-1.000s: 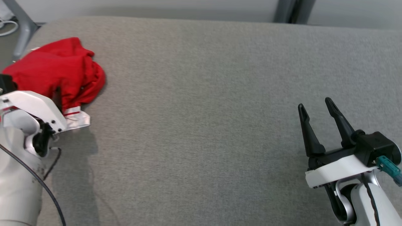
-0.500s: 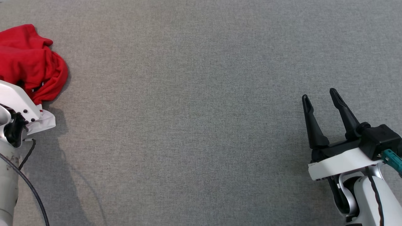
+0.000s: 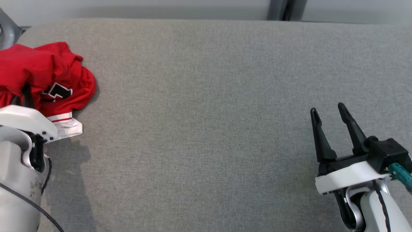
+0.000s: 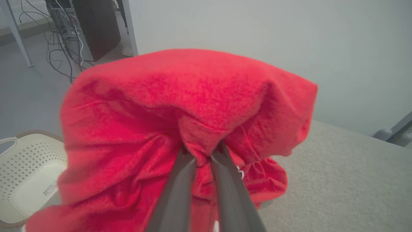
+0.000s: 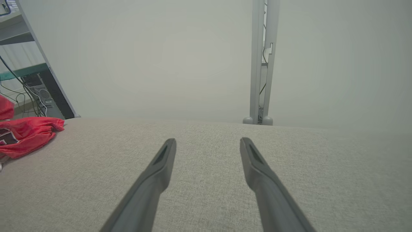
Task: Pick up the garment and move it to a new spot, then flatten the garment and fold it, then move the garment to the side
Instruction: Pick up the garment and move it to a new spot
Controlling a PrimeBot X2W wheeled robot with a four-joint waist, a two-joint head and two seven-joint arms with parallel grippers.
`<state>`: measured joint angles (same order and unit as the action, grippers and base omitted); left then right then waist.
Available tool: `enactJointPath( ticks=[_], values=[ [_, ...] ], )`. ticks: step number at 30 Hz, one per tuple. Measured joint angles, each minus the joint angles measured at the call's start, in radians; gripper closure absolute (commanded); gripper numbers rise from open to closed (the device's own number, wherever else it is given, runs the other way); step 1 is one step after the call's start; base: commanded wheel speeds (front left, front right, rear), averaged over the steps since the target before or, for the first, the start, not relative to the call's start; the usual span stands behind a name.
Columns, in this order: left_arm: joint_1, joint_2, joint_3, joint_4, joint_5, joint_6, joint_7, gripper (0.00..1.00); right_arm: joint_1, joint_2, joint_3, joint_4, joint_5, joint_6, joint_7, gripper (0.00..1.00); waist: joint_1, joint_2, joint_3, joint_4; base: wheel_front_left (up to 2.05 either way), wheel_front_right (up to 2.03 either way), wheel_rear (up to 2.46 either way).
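My left gripper is pinched nearly shut on a fold of the garment. The red cloth is bunched between my two fingers and drapes over their tips. My right gripper stands wide open and holds nothing. It hovers over the bare grey table at the near right, well apart from the cloth.

The garment sits at the far left of the table as a crumpled heap (part of it seems raised on my left fingers, the rest lies on the table). Bunched like this, it has no long axis I can make out. A white band with a red stripe sticks out toward the near side, and a black-and-white patch faces up.

In the head view my left fingers are mostly hidden behind my white wrist and the cloth, and the picture's edge cuts off the garment's left part. In the left wrist view the cloth is blurred, and a pale basket shows to its left.
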<state>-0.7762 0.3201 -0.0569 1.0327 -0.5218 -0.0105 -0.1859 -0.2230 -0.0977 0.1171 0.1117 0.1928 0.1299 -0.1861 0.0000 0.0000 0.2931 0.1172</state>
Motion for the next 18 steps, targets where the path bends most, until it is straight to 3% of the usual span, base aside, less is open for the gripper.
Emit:
enactJointPath(
  ticks=[7, 18],
  values=[
    [0.163, -0.026, 0.007, -0.181, 0.023, 0.038, -0.068, 1.0, 0.055, 0.015, -0.023, 0.003, -0.004, 0.0, -0.006, 0.0, 0.0, 0.0, -0.088, 0.012, 0.0, 0.0, 0.0],
    [0.585, -0.065, -0.02, -0.683, 0.102, 0.165, -0.054, 1.0, 0.134, 0.034, -0.028, -0.011, -0.012, 0.0, 0.009, 0.0, 0.0, 0.0001, -0.215, -0.001, 0.0, 0.0, 0.0]
  ],
)
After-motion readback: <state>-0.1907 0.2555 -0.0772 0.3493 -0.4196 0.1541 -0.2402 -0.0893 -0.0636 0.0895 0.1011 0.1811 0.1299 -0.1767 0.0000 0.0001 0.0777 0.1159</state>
